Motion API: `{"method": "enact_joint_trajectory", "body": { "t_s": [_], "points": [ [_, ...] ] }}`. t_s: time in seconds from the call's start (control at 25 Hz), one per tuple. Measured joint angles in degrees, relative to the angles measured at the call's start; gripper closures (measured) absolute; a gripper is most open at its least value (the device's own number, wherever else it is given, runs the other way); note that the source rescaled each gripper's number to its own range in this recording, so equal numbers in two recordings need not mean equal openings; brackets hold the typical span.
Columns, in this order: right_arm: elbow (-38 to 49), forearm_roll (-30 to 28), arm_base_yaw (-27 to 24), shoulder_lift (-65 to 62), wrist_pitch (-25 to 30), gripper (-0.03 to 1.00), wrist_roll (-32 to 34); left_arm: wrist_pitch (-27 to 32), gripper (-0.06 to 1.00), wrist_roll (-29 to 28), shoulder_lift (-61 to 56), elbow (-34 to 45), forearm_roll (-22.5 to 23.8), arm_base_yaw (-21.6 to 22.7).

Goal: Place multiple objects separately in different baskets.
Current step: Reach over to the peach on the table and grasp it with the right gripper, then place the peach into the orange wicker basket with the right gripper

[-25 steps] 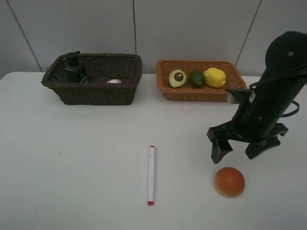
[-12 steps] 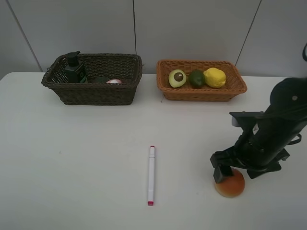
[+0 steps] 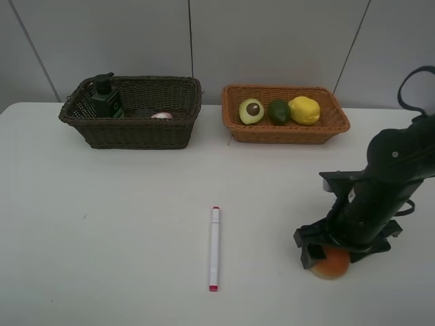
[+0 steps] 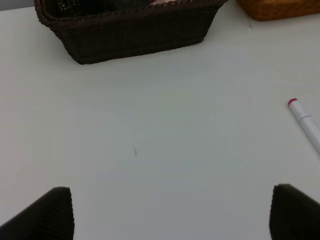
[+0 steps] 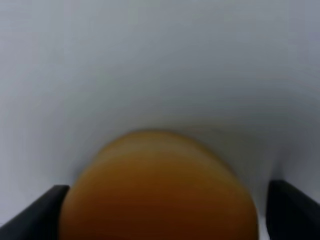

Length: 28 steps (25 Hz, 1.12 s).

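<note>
While the white table (image 3: 102,224) holds a white pink-tipped marker (image 3: 214,248), the right gripper (image 3: 333,255) straddles a round orange-red peach (image 3: 331,266) near the table's front right, jaws wide, each side just beside it, grip unconfirmed. It looks light, smooth and prone to rolling; squeezing across its widest middle seems safest. The left gripper (image 4: 170,212) hangs fully open, empty.

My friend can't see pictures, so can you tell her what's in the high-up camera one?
A black robot gripper sits down over an orange-red peach on a white table, fingers either side of it. A white marker with pink ends lies nearby. At the back, a dark brown basket holds a pump bottle, and an orange-tan basket holds an avocado half, lime and lemon.
</note>
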Motion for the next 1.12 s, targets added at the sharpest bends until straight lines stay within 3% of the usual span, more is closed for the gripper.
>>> {"method": "enact_joint_trajectory", "body": {
  "t_s": [0.12,0.32,0.56,0.76,1.12],
  "points": [
    [0.0,-0.2,0.0,0.0,-0.1,0.38,0.0,0.0,-0.06,0.0,0.0,0.0,0.0,0.1],
    [0.0,-0.2,0.0,-0.1,0.8,0.38,0.0,0.0,-0.06,0.0,0.0,0.0,0.0,0.1],
    [-4.9,-0.8,0.0,-5.9,6.6,0.38,0.0,0.0,-0.06,0.0,0.0,0.0,0.0,0.1],
    [-18.6,-6.0,-0.9,-6.8,13.5,0.38,0.0,0.0,-0.06,0.0,0.0,0.0,0.0,0.1],
    [-55.9,-9.9,-9.6,15.3,21.3,0.38,-3.5,0.0,-0.06,0.0,0.0,0.0,0.0,0.1]
  ]
}}
